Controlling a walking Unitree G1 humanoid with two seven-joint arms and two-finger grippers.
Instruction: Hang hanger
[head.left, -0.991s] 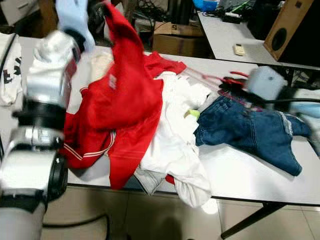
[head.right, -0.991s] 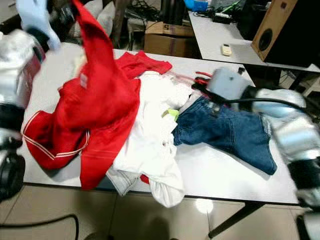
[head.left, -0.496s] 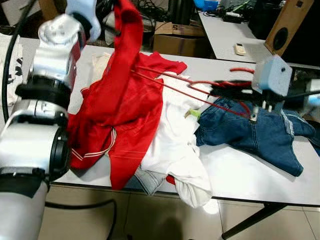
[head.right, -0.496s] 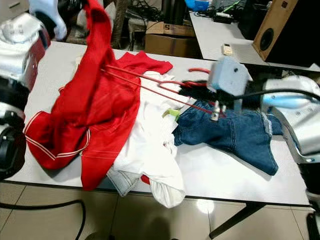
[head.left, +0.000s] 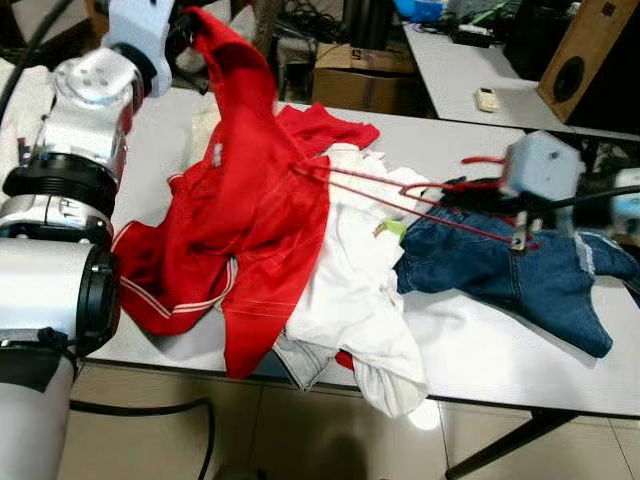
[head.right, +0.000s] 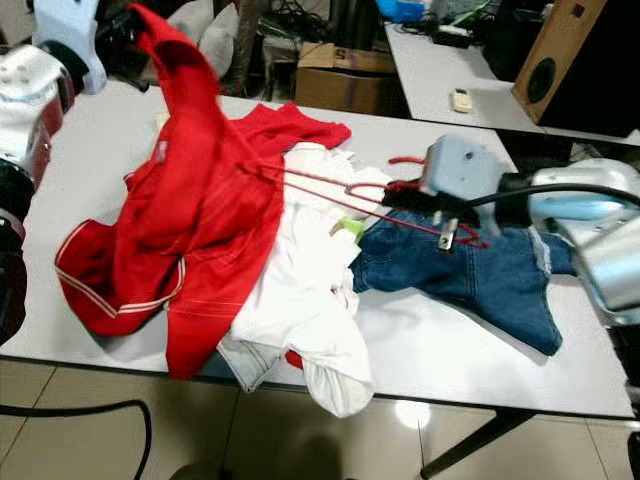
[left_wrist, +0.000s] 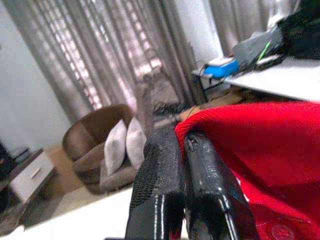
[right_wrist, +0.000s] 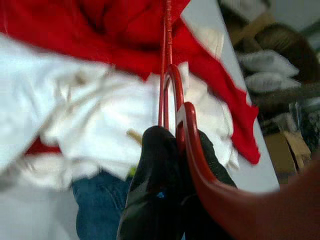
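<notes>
My left gripper (head.left: 188, 28) is raised at the far left of the table and shut on the top edge of a red garment (head.left: 250, 200). The garment hangs from it and drapes down onto the table. In the left wrist view the fingers (left_wrist: 160, 170) pinch the red cloth (left_wrist: 260, 145). My right gripper (head.left: 468, 190) is shut on the hook end of a red wire hanger (head.left: 400, 195) above the jeans. The hanger's far end is in front of the red garment near its middle. The right wrist view shows the hanger (right_wrist: 167, 90) running from the gripper (right_wrist: 175, 137) toward the red cloth.
A white garment (head.left: 360, 280) and blue jeans (head.left: 500, 270) lie on the white table (head.left: 500, 350), with cloth hanging over its front edge. Behind are a cardboard box (head.left: 360, 85), a second table with a remote (head.left: 487, 98), and a wooden speaker (head.left: 585, 55).
My right gripper moved a little with the hanger and its far end is in front of the red garment. My left gripper keeps the garment held up.
</notes>
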